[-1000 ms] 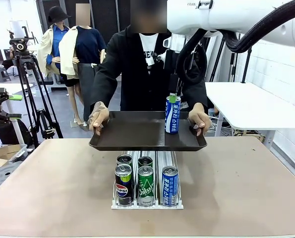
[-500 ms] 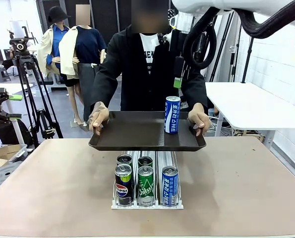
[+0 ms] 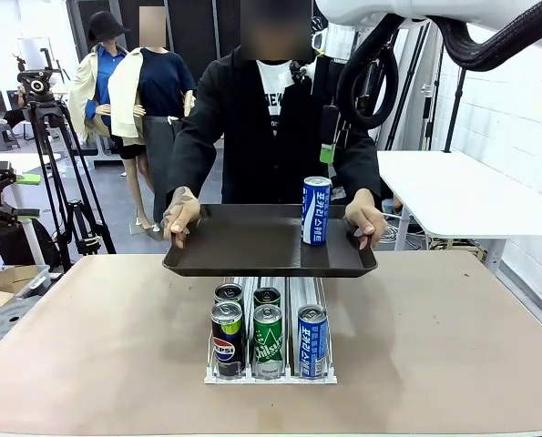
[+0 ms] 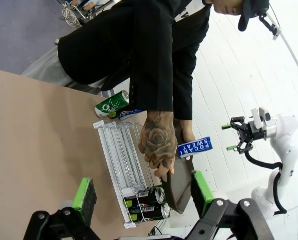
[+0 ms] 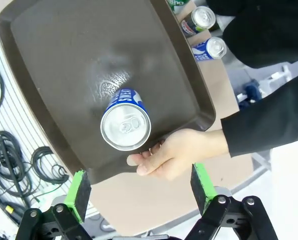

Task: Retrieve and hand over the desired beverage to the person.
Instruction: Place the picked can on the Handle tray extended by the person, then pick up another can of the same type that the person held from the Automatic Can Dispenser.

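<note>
Blue can (image 5: 125,125) on tray (image 5: 48,60) beyond right fingers (image 5: 80,194)

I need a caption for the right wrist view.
Open right gripper above a blue can standing on a dark tray that a hand holds.

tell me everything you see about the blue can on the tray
The Pocari Sweat can is slim, blue with white lettering, metal-looking, with a silver top whose pull tab lies flat, seemingly unopened. It stands upright on the dark tray, toward its right end, touching only the tray's floor. The person's hand grips the rim nearby.
</note>
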